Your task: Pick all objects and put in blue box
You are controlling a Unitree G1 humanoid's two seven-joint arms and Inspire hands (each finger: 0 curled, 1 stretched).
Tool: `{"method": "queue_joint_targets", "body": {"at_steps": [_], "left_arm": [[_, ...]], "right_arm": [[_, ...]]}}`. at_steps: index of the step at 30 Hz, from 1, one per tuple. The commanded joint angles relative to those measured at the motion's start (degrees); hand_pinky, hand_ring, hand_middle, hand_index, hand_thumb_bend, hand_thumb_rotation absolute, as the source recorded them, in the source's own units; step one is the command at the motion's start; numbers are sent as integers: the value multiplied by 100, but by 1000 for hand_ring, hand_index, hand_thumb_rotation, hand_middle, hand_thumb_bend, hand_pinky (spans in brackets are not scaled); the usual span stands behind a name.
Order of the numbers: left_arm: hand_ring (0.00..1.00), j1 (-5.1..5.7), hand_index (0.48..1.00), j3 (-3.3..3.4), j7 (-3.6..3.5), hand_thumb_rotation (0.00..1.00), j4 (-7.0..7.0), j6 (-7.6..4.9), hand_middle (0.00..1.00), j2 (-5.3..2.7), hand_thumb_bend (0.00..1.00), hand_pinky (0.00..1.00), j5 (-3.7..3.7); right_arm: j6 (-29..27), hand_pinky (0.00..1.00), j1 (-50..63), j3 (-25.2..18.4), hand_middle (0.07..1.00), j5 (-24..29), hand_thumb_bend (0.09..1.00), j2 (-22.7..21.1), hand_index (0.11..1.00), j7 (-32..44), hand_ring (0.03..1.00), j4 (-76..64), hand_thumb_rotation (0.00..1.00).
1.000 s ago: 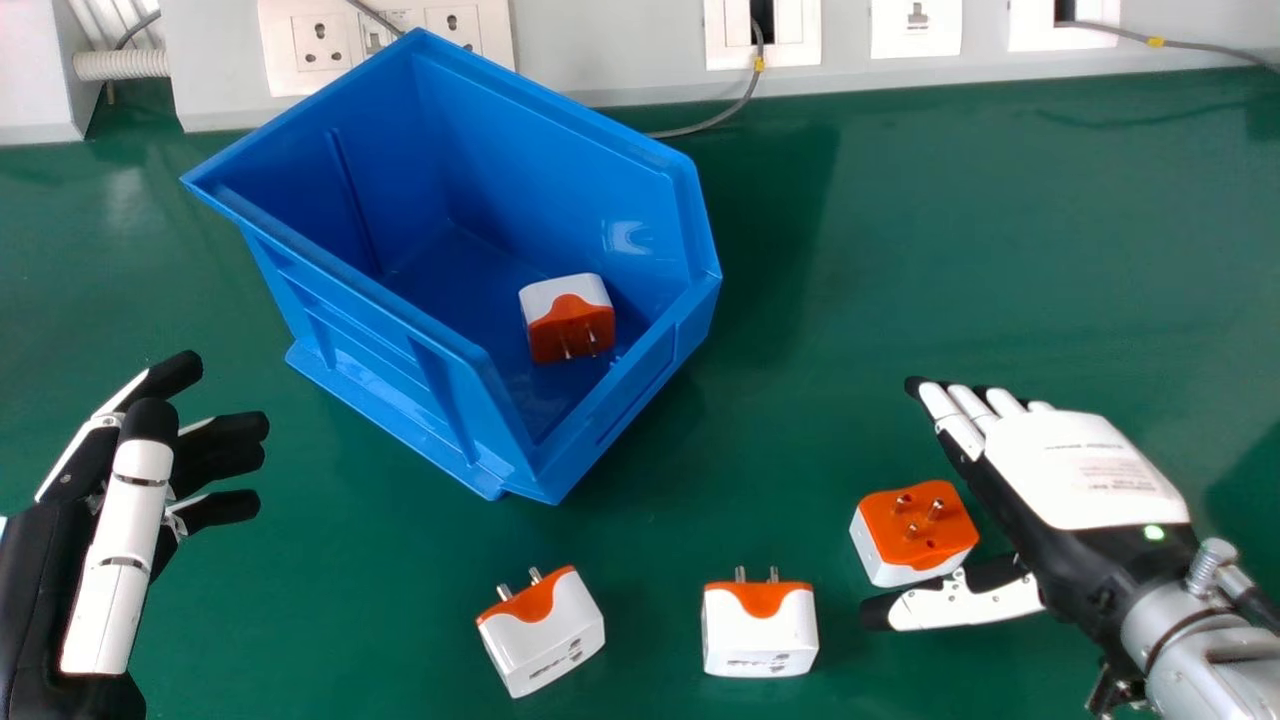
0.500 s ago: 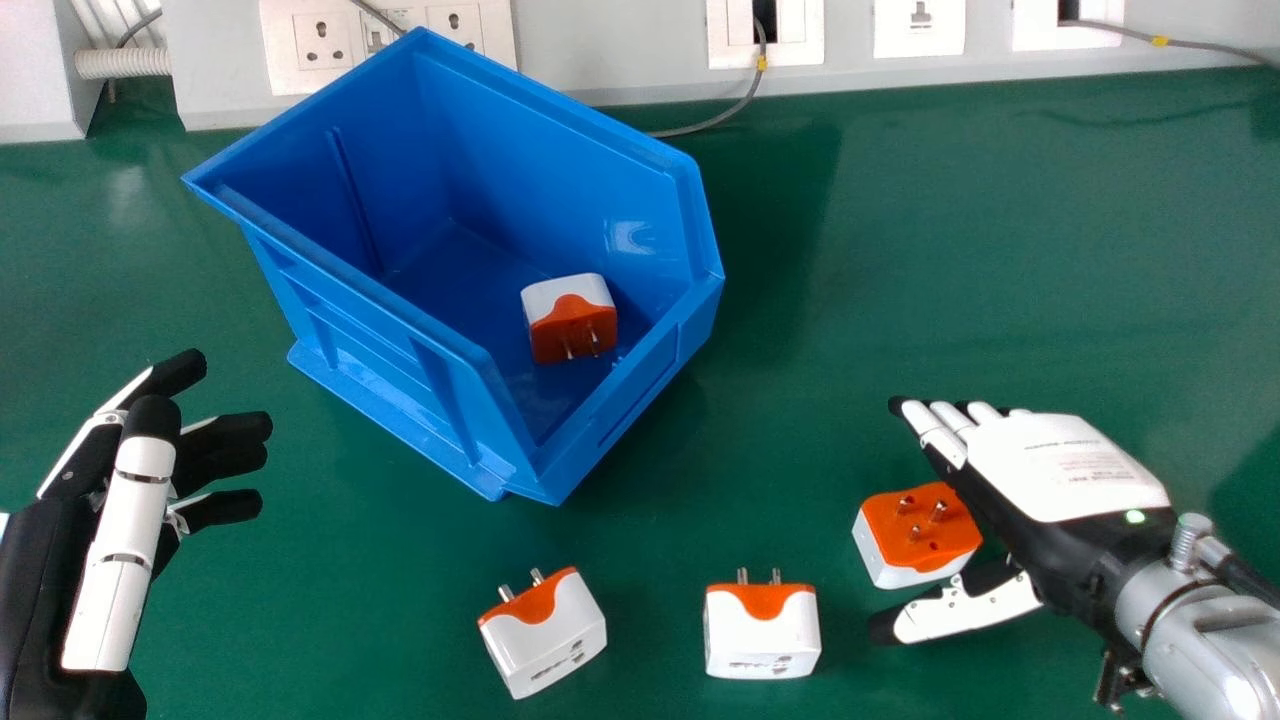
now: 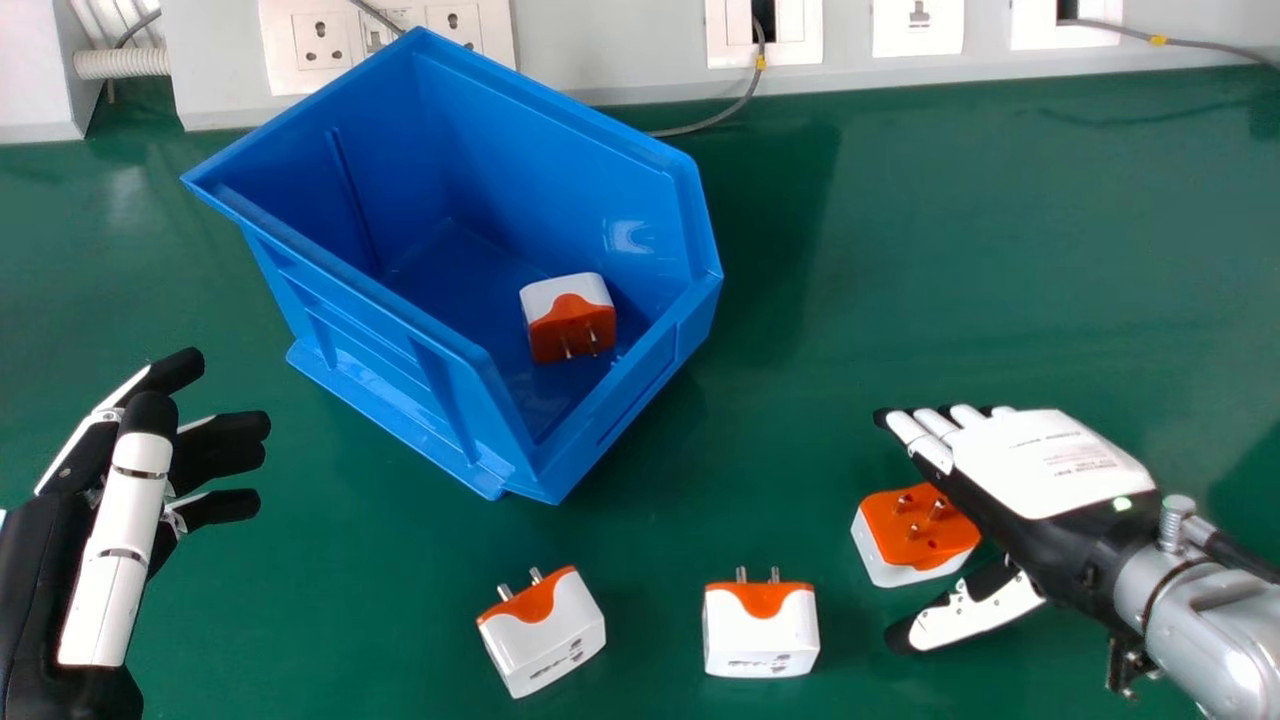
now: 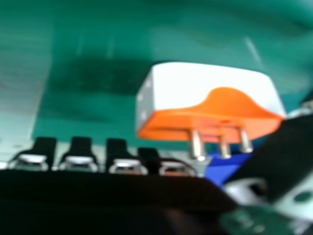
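My right hand [image 3: 1040,465] is at the right of the head view, open, its fingers above and its thumb below an orange-and-white plug adapter [image 3: 915,530] that stands between them, pins up. In the right hand view this adapter [image 4: 210,93] lies between the fingertips of my right hand [image 4: 117,159] and its thumb. Two more adapters, one tilted [image 3: 545,630] and one straight [image 3: 760,630], sit on the table nearer the front. Inside the blue box [image 3: 400,330] rests another adapter [image 3: 570,318]. My left hand [image 3: 125,500] is open at the left.
The green table [image 3: 950,250] runs back to a pale wall panel with sockets [image 3: 765,35]. A thin grey cable [image 3: 715,120] lies behind the box. The box stands between my left hand and the right side of the table.
My right hand has come down a little and turned slightly, its palm coming over the edge of the adapter, and its thumb has swung a little lower. The left hand and the adapters stay put.
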Motion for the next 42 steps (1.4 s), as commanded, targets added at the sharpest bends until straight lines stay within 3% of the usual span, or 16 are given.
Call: {"method": "queue_joint_targets", "body": {"at_steps": [1, 8, 23, 37, 42], "left_arm": [[716, -7, 840, 78, -20, 885, -175, -17, 699, 93, 508, 653, -14], [715, -23, 840, 118, -65, 885, -175, 2, 698, 113, 510, 651, -21], [715, -17, 843, 120, -52, 886, -316, 109, 697, 127, 497, 650, 17], [713, -38, 843, 126, -40, 889, -333, 155, 696, 132, 478, 647, 70], [712, -33, 843, 141, -45, 889, -375, 194, 696, 140, 477, 646, 49]], "right_arm": [[-62, 992, -182, 6, 1000, 28, 668, -110, 997, -28, 1000, 33, 572], [-225, 972, -414, 136, 1000, -27, 672, -117, 977, -160, 999, 471, 532], [-199, 917, -645, 267, 978, 159, 660, 3, 926, -12, 970, 954, 455], [-129, 892, -611, 464, 954, 300, 625, 119, 906, 52, 947, 1070, 403], [-167, 880, -574, 498, 948, 360, 622, 137, 897, -43, 940, 1109, 388]]}}
